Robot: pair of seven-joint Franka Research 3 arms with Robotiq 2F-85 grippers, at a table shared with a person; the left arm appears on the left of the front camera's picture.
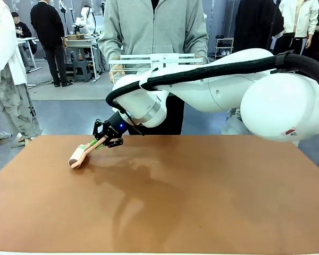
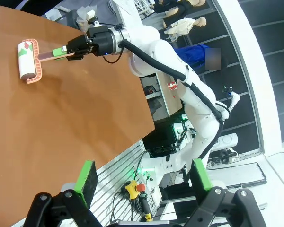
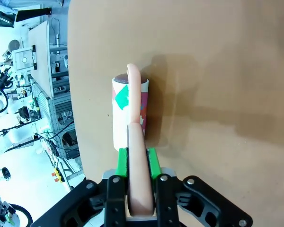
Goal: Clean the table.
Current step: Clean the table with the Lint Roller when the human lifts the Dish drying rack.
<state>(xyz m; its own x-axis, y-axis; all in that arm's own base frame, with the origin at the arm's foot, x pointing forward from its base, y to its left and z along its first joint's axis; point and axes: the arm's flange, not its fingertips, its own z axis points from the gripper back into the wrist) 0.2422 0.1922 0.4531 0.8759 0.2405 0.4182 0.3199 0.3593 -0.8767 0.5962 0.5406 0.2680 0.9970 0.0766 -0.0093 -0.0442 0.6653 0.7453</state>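
Observation:
A lint roller with a pale pink handle and a white, patterned roll lies with its roll on the reddish-brown table, at the far left. My right gripper reaches across from the right and is shut on the handle. In the right wrist view the green pads clamp the handle, with the lint roller just ahead on the table. The left wrist view shows the lint roller and right gripper far off, and my left gripper open beyond the table's edge.
A person stands at the far side holding a white wire basket above the table's far edge. My right arm's elbow bulks over the table's right side. Equipment and cables lie below the left gripper.

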